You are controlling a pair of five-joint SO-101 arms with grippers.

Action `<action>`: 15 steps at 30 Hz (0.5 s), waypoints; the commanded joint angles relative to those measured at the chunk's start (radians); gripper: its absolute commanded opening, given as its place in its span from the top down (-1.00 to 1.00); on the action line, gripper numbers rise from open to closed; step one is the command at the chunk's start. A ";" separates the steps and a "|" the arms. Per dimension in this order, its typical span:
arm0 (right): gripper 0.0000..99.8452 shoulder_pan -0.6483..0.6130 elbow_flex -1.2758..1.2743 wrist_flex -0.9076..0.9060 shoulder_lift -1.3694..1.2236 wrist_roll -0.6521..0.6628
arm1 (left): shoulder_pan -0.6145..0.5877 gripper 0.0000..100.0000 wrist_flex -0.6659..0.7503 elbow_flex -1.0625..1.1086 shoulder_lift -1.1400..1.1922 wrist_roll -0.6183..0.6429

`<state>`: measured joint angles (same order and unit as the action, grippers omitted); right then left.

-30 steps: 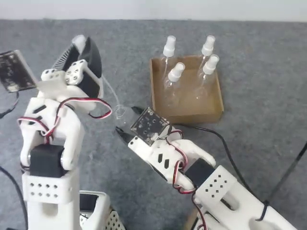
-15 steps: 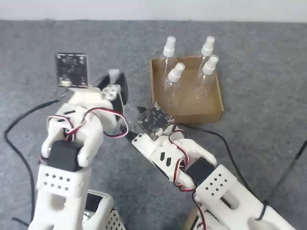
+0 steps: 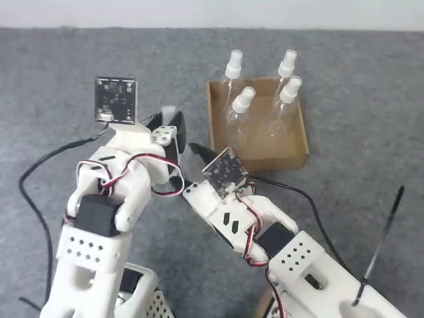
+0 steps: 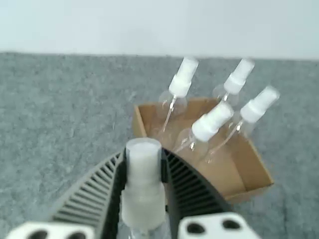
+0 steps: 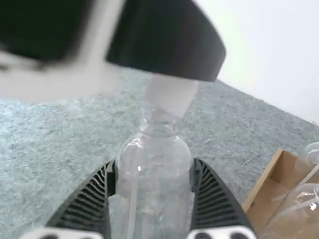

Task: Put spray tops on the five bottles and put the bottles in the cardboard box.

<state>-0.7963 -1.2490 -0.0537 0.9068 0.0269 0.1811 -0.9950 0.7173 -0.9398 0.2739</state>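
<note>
Left end effector point(image 4: 143, 156) pinches a white spray top point(image 4: 143, 191) sitting on the neck of a clear upright bottle point(image 5: 152, 209). Right end effector point(image 5: 153, 167) clamps that bottle's body, near the cardboard box point(image 3: 212, 119), which holds four capped bottles point(image 3: 241, 111) on the grey bench point(image 3: 358, 86).

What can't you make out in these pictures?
- Right wrist view: whether the spray top is seated on the bottle; blurred, with the left fingers over it.
- High view: that bottle, hidden under the left arm.
- Right wrist view: the cardboard box, cut off by the edge.
</note>
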 commanded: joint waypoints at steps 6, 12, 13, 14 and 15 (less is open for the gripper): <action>0.99 0.041 0.012 0.062 0.039 -0.017 | -0.006 0.70 -0.026 -0.013 -0.018 -0.014; 0.99 0.042 0.011 0.058 0.039 -0.014 | -0.008 0.66 -0.135 -0.222 -0.017 -0.071; 0.99 0.042 0.011 0.056 0.039 -0.015 | -0.008 0.66 -0.157 -0.269 -0.014 -0.071; 0.99 0.042 0.011 0.054 0.039 -0.015 | -0.012 0.66 -0.170 -0.309 -0.009 -0.071; 0.99 0.041 0.011 0.053 0.039 -0.014 | -0.032 0.66 -0.175 -0.343 -0.008 -0.071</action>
<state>-0.7641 -1.2582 -0.0261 0.9083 0.0207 0.1749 -1.1439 0.5132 -0.9398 0.2140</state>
